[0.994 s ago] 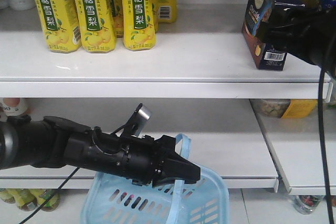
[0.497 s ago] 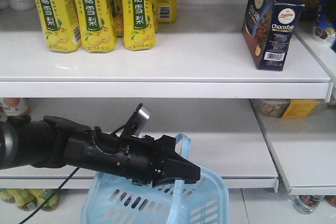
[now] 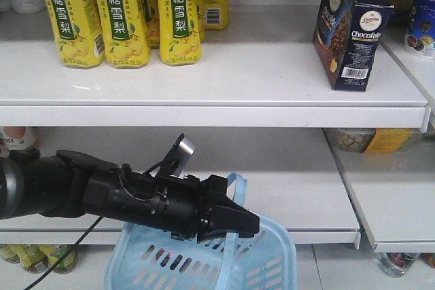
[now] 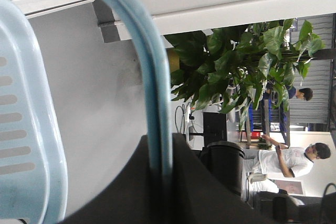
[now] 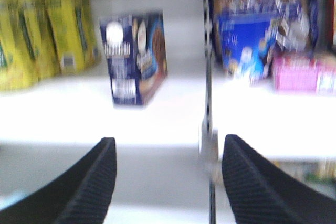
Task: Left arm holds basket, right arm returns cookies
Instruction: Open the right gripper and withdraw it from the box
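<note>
The left arm [image 3: 81, 191] is reaching under the top shelf [image 3: 204, 103], its gripper [image 3: 238, 225] pinching the handle [image 3: 231, 236] of the basket [image 3: 204, 263], while the cookies [image 3: 352, 28] are standing upright near the shelf's front right corner, and the right gripper [image 5: 165, 166], blurred, seems to be spread wide apart.

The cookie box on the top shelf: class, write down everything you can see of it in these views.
The cookie box is a tall, dark navy carton that looks like cardboard. It bears white lettering, an oval logo, a picture of chocolate cookies and a white barcode label low on one face. It stands upright, turned corner-on, near the right end of the upper white shelf, well apart from the yellow cartons. Nothing grips it; the right gripper is open, clear of it.
</note>
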You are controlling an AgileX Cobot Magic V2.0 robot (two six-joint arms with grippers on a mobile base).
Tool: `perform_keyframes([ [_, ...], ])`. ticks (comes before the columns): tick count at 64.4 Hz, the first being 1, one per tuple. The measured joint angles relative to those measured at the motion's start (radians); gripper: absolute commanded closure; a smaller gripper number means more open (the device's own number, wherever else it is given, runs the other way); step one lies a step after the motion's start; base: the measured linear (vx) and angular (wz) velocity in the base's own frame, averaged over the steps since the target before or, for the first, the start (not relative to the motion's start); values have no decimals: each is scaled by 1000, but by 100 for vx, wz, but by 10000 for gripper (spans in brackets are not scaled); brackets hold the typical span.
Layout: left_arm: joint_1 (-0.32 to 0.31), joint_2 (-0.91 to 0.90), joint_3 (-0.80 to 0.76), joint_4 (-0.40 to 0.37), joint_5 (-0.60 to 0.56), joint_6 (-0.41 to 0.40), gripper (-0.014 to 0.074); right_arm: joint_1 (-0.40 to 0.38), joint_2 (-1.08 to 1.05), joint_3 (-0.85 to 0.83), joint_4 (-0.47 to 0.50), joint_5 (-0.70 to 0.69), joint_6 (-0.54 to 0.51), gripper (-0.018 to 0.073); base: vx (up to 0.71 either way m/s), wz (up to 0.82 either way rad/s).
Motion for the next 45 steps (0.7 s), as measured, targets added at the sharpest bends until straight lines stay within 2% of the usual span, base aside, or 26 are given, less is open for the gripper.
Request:
perform_keyframes([
  [11, 0, 0, 0, 0, 0, 0, 603, 0, -104, 112, 366, 38, -338, 165, 0, 0],
  [20, 0, 0, 0, 0, 0, 0, 603, 0, -130, 204, 524, -10, -565, 198, 0, 0],
  [26, 0, 0, 0, 0, 0, 0, 603, 0, -132, 233, 555, -75, -632, 226, 0, 0],
  [33, 0, 0, 0, 0, 0, 0, 603, 0, -132, 254, 561, -119, -644, 282, 0, 0],
  [37, 0, 0, 0, 0, 0, 0, 603, 0, -132, 261, 561, -119, -645, 336, 0, 0],
  [45, 0, 0, 0, 0, 0, 0, 603, 0, -132, 263, 561, -112, -647, 508, 0, 0],
])
